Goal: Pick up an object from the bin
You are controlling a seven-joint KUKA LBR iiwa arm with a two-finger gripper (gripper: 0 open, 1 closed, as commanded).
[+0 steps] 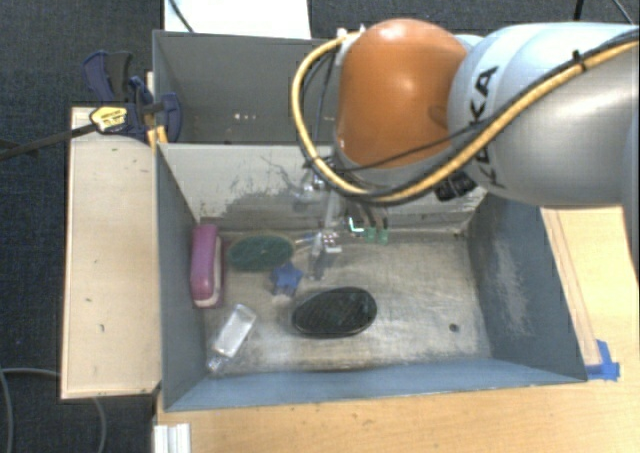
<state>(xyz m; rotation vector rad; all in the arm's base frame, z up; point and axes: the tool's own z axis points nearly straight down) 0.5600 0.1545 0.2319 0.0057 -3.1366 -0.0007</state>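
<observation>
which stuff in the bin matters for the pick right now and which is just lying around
Likely in play: gripper; small blue piece, just left of it; dark green oval, next nearest.
Lying about: pink stapler-like thing; black oval brush; clear plastic item.

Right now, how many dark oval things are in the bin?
2: a green oval left of the tool, and a black oval just below it in view. The arm may hide others.
</observation>
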